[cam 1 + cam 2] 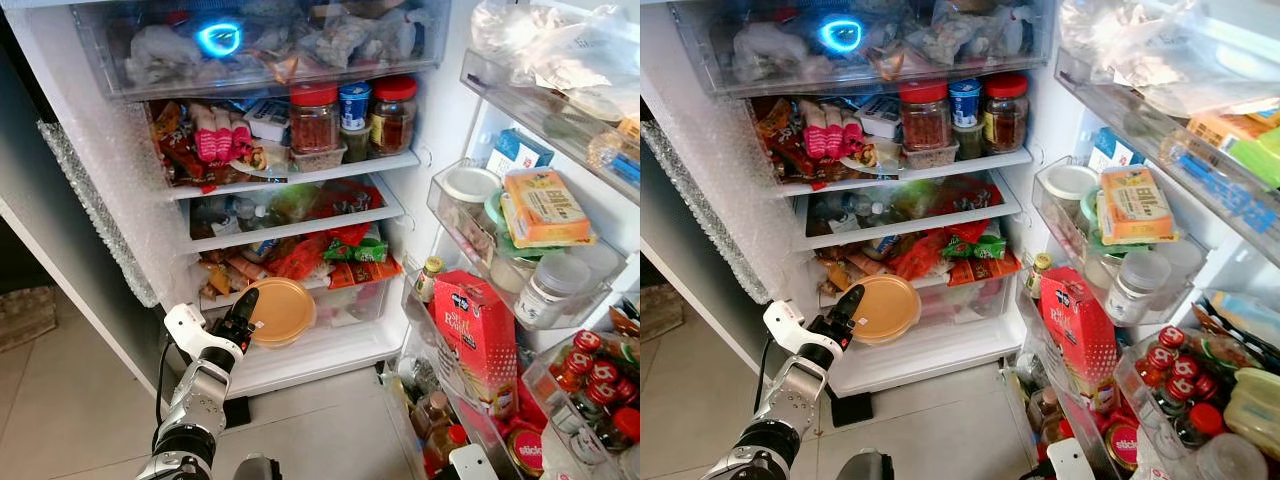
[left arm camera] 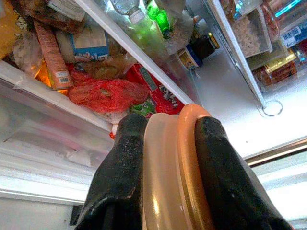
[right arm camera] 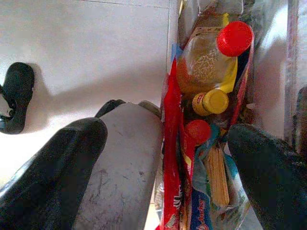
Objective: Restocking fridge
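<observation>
A round orange lidded container [image 1: 282,312] is held tilted in the air in front of the fridge's clear bottom drawer [image 1: 365,296]. My left gripper [image 1: 243,314] is shut on its rim from the left. In the left wrist view the two black fingers [image 2: 122,163] clamp the container [image 2: 168,172] on both sides, with packed shelves beyond. My right gripper [image 3: 163,143] hangs open low by the fridge door, over red-capped bottles [image 3: 211,62] in the bottom door bin, and nothing is between its fingers.
The fridge shelves [image 1: 300,175] are crowded with jars, packets and bags. The open door on the right carries a red box [image 1: 488,335], a yellow pack [image 1: 545,208] and several small red-lidded jars [image 1: 590,375]. Tiled floor [image 1: 60,410] lies to the left.
</observation>
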`<state>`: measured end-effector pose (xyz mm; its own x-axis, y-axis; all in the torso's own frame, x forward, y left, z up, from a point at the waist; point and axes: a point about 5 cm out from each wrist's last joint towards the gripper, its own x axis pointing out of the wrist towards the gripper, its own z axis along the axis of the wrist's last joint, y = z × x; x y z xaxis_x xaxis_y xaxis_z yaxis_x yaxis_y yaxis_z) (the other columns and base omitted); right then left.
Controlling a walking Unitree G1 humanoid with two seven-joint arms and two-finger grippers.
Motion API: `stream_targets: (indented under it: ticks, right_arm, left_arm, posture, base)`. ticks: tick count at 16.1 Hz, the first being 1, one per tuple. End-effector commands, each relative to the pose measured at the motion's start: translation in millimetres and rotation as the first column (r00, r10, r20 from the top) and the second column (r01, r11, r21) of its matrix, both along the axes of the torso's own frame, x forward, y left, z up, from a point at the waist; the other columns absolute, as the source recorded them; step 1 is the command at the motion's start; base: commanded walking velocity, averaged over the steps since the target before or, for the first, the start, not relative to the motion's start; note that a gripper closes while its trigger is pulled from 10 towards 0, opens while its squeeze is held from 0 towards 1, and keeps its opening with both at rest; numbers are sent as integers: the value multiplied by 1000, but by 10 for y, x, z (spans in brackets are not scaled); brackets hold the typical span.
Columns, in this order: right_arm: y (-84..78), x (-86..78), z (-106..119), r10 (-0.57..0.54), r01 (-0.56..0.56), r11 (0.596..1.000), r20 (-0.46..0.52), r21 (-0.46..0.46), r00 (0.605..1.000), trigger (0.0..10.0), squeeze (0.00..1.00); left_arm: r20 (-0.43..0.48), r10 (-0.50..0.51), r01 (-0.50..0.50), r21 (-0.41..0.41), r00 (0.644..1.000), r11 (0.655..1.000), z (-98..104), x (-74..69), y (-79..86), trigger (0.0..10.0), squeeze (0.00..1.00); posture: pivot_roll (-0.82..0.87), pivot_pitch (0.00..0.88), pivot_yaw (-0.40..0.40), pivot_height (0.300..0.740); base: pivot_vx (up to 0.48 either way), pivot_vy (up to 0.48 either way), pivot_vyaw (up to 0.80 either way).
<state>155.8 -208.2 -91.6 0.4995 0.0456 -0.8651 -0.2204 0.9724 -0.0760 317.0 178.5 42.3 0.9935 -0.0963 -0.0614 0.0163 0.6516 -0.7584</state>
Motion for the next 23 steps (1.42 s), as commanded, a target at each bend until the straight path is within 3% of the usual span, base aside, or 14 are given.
stream_targets:
  ticks: [1, 23]
  right_arm:
    - [-17, 4, 4, 3, -3, 1000, -3, -8, 1000, 10000, 0]
    - [1, -21, -9, 33, -33, 999, -15, -14, 999, 10000, 0]
  left_arm:
    - [29, -7, 7, -5, 1000, 1000, 84, 59, -5, 10000, 0]
    - [12, -45, 45, 12, 999, 999, 57, 51, -34, 10000, 0]
  posture:
    - [-48, 0, 14, 655]
    - [-46, 0, 25, 655]
  base:
    - [251, 0, 0]
    - [293, 0, 0]
